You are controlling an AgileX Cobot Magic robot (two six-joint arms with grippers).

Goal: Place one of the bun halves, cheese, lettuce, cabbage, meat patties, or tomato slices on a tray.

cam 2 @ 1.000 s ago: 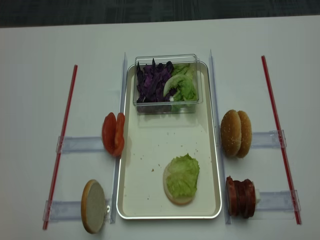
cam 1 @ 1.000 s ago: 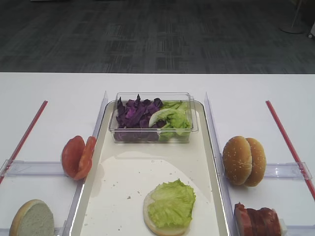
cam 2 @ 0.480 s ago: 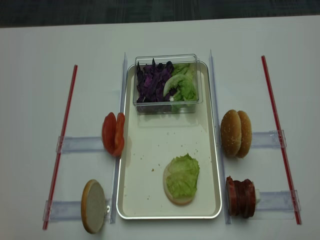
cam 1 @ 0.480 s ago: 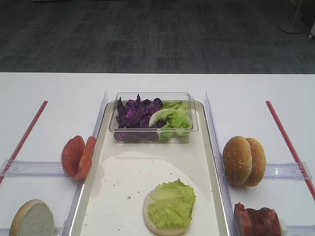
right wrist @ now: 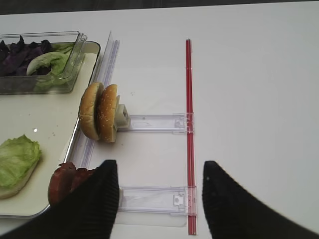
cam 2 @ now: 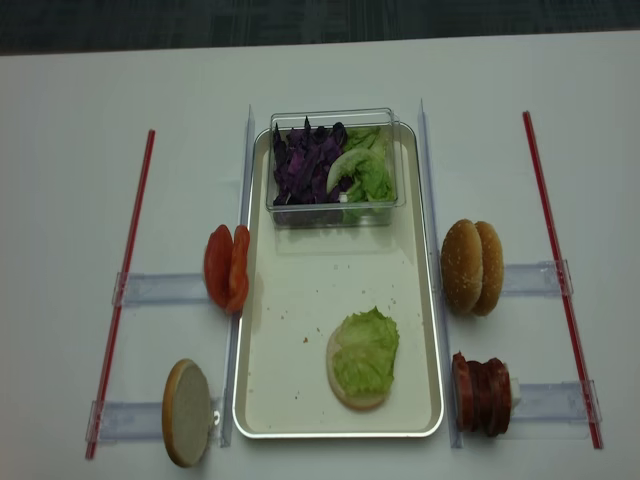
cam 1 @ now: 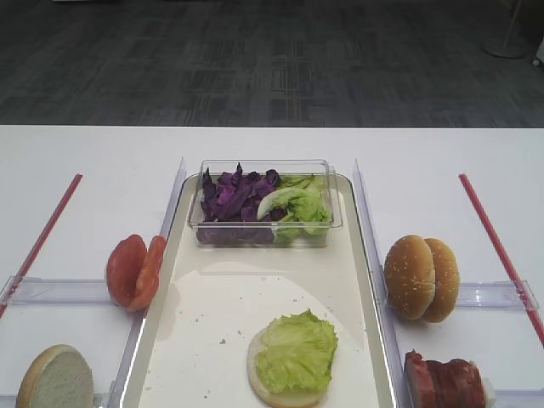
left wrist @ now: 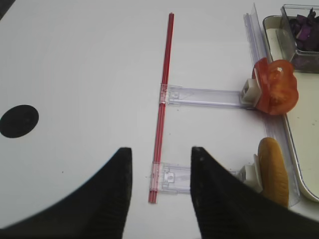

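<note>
The cream tray (cam 2: 320, 285) holds a bun half (cam 2: 345, 392) topped with lettuce (cam 2: 364, 348). On edge left of it stand tomato slices (cam 2: 227, 267) and a pale bun half (cam 2: 186, 412). To its right stand two seeded bun halves (cam 2: 472, 266) and meat patties (cam 2: 482, 394). Cabbage (cam 2: 305, 162) shares a tub with more lettuce. No cheese shows. My right gripper (right wrist: 158, 164) hangs open and empty beside the meat patties (right wrist: 67, 181). Left of the bun half (left wrist: 273, 169), my left gripper (left wrist: 161, 149) is open and empty. Neither gripper shows in the high views.
The clear tub (cam 2: 330, 208) sits at the tray's far end. Clear plastic rails (cam 2: 165, 288) run outward from each food stack to two red strips (cam 2: 122, 290) (cam 2: 557, 270). A black dot (left wrist: 19, 120) marks the table at the far left.
</note>
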